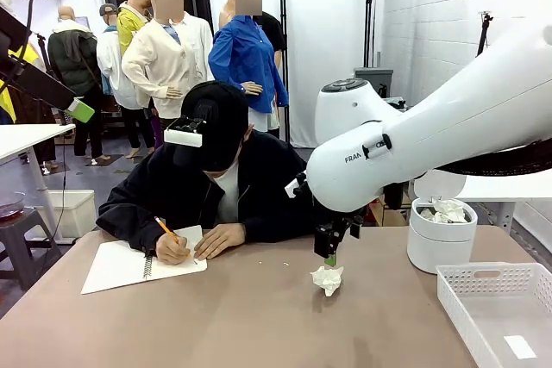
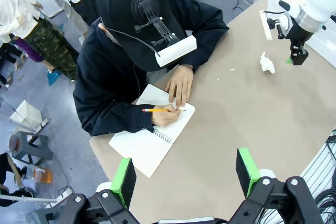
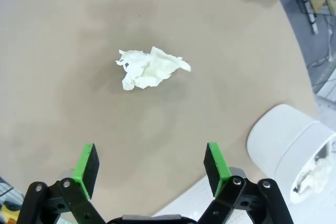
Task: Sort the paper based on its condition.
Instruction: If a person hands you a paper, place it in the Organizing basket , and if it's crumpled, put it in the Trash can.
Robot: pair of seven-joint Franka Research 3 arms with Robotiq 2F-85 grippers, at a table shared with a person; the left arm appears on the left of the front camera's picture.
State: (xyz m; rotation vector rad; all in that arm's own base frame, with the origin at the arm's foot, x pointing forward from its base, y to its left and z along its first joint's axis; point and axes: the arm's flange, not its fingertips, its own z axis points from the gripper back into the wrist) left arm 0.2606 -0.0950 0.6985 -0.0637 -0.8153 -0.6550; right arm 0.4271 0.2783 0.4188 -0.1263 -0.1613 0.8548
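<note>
A crumpled lump of white paper (image 1: 327, 279) (image 2: 267, 63) (image 3: 149, 68) lies on the brown table, right of the middle. My right gripper (image 1: 331, 256) (image 3: 152, 163) (image 2: 297, 56) hangs open just above and slightly behind it, touching nothing, with nothing between its green pads. More crumpled paper (image 1: 444, 210) fills the white round bin (image 1: 441, 247) (image 3: 291, 140). A flat slip (image 1: 520, 346) lies in the white basket (image 1: 492, 286). My left gripper (image 2: 184, 174) is open and empty, high above the table's left end and looking down on the person.
A person leans over the table's far side, writing with a pencil (image 1: 166, 228) in a spiral notebook (image 1: 129, 266) (image 2: 149, 142), both hands on it. The bin and basket stand at the right end of the table.
</note>
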